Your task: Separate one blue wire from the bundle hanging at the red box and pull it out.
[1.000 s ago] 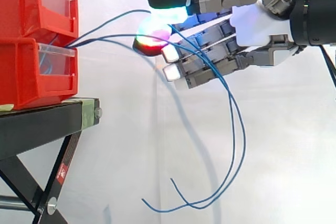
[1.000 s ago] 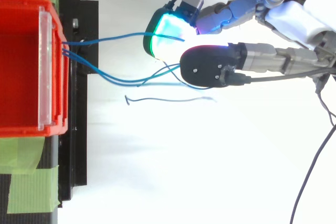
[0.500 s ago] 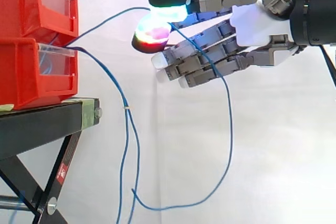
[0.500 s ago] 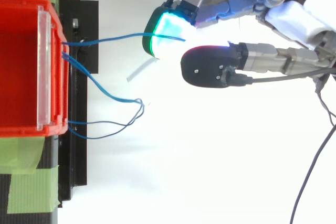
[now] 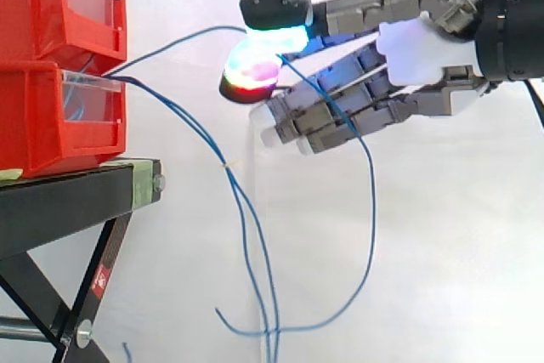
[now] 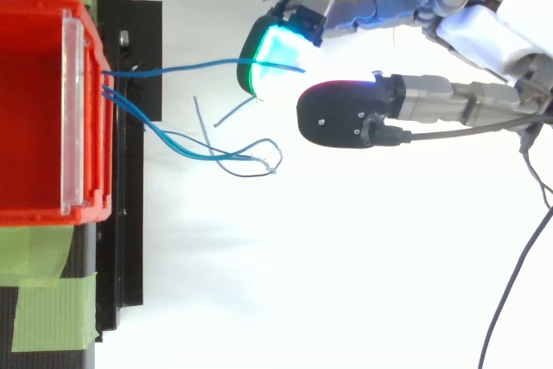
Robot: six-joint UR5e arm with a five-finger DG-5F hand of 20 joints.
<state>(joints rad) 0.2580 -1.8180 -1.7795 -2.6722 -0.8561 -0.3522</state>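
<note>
A robot hand pinched one blue wire between its glowing green thumb pad and a red-glowing fingertip, just off the front of the red box; its other fingers reached out below, loosely bent. From the side, the held wire rose from the lower box's front to the pinch, then dropped past the palm in a long loop. The rest of the bundle hung free from the same box, apart from the hand, trailing down beside the black stand. From above, the pinched wire ran nearly straight from box to thumb; the loose strands curled below it against the white curtain.
</note>
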